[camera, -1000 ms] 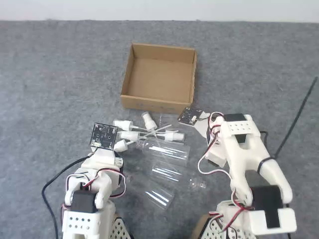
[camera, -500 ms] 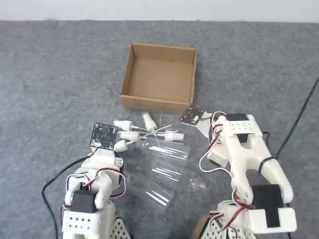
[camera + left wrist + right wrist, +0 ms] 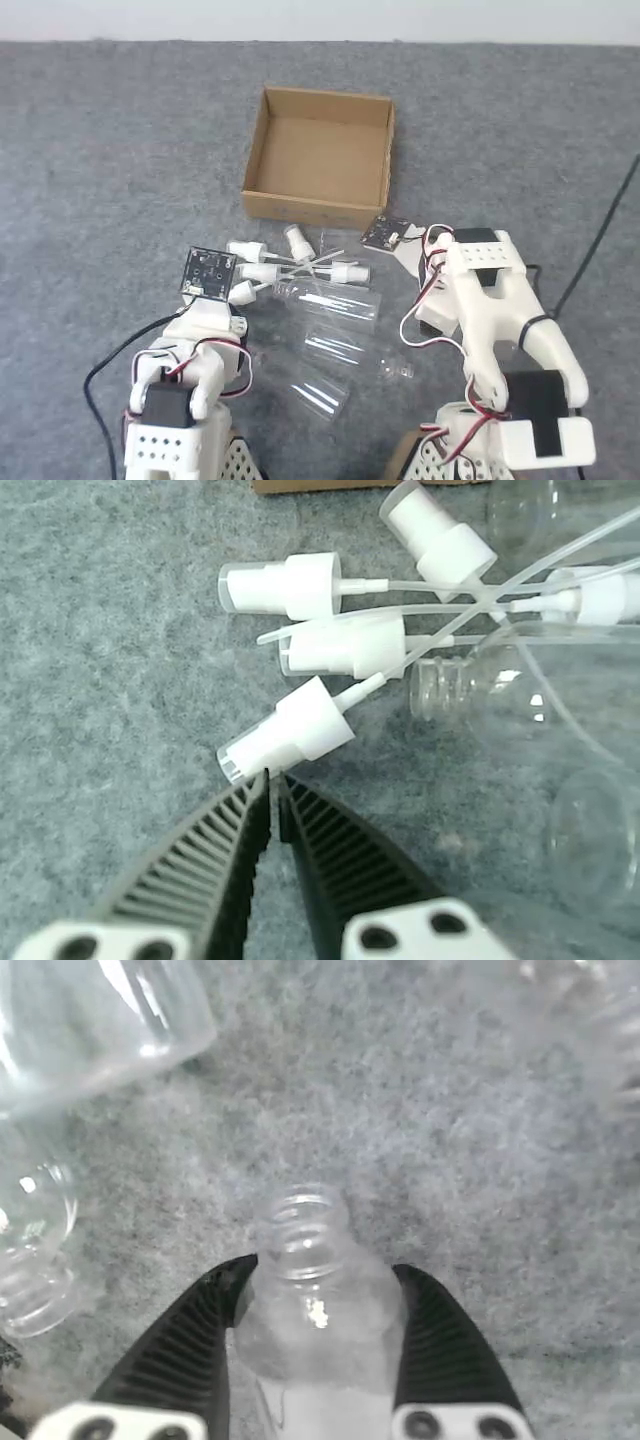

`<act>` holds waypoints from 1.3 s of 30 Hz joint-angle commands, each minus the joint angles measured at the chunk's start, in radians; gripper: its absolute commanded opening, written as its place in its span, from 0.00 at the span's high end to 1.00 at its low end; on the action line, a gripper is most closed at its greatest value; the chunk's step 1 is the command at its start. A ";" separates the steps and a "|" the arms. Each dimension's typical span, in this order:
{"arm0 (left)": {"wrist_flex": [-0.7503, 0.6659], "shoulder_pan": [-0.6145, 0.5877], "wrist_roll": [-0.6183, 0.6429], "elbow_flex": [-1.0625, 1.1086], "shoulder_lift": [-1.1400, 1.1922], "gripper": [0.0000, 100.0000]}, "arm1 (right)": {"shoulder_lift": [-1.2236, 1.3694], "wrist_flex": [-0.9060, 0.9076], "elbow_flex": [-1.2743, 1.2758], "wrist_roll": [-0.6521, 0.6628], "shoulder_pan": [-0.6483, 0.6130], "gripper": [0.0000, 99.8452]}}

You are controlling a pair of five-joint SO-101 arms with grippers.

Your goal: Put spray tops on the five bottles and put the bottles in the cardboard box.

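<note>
**Right jaws around a bottle, left jaws closed beside a spray top**

In the high view the cardboard box (image 3: 310, 208) sits open in the upper middle of the frame on the grey mat (image 3: 120, 150). Just below its front wall lies a loose cluster of white spray tops (image 3: 290, 262), their thin tubes crossing one another. Below that cluster, in the centre of the frame, the clear bottles (image 3: 335, 345) lie on their sides without tops. The left arm (image 3: 190, 370) stands at the lower left and the right arm (image 3: 495, 310) at the lower right.

In the left wrist view the left gripper (image 3: 275, 778) has its ribbed fingers drawn together to a thin slit with nothing between them. Their tips sit just beside the cap end of the nearest spray top (image 3: 290, 732), which lies flat on the mat; whether they touch it cannot be told.

In the right wrist view the right gripper (image 3: 322, 1272) sits around the held bottle (image 3: 310, 1310), a finger against each side of its shoulder. Its open threaded neck points away from the wrist. More bottles lie on the mat beyond it.
</note>
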 commanded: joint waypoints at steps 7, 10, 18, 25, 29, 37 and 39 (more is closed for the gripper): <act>0.005 -0.003 0.012 -0.015 -0.021 0.99 | -0.016 0.081 -0.169 -0.311 0.012 0.99; 0.005 -0.003 0.012 -0.015 -0.021 0.99 | -0.016 0.189 -0.256 -0.351 0.004 0.99; 0.005 -0.003 0.012 -0.015 -0.021 0.99 | -0.016 0.406 -0.437 -0.488 -0.002 0.99; 0.005 -0.003 0.012 -0.015 -0.021 0.99 | -0.031 0.519 -0.482 -0.592 -0.070 0.99; 0.005 -0.003 0.012 -0.015 -0.021 0.99 | -0.134 0.549 -0.479 -0.615 -0.087 0.99; 0.005 -0.002 0.012 -0.015 -0.021 0.99 | -0.355 0.545 -0.477 -0.614 -0.082 0.99; 0.005 -0.003 0.012 -0.015 -0.021 0.99 | -0.366 0.545 -0.479 -0.615 -0.084 0.99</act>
